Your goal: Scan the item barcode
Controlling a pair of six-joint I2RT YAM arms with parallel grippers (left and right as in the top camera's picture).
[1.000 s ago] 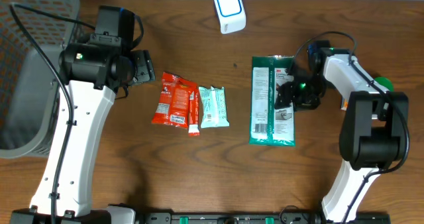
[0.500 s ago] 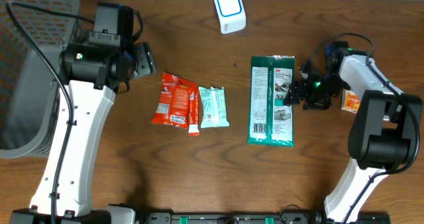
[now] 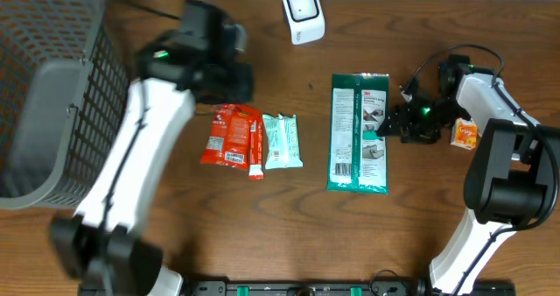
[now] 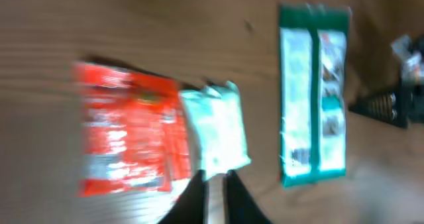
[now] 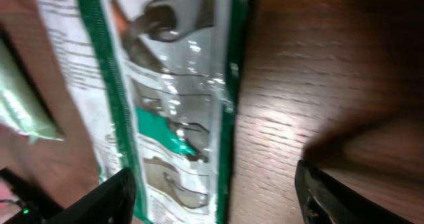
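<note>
Overhead, the green 3M pack (image 3: 359, 131) lies flat, right of the middle of the table (image 3: 262, 235), its long side running front to back. The white barcode scanner (image 3: 303, 13) stands at the rear edge, apart from the pack, with bare wood between them.

To the pack's left, across a gap, a pale green packet (image 3: 282, 141) and a red snack packet (image 3: 232, 134) lie side by side, touching. A grey mesh basket (image 3: 44, 86) fills the rear left corner. A small orange item (image 3: 465, 132) sits near the right edge, beside the right arm.

The right gripper (image 3: 385, 123) is at the pack's right edge with its jaws spread wide and nothing clamped; whether a fingertip touches the film I cannot tell. The left gripper (image 4: 213, 184), blurred by motion, hangs near the rear end of the red packet, jaws pinched together and seemingly empty.

Bare wood runs between the packets and the pack.
</note>
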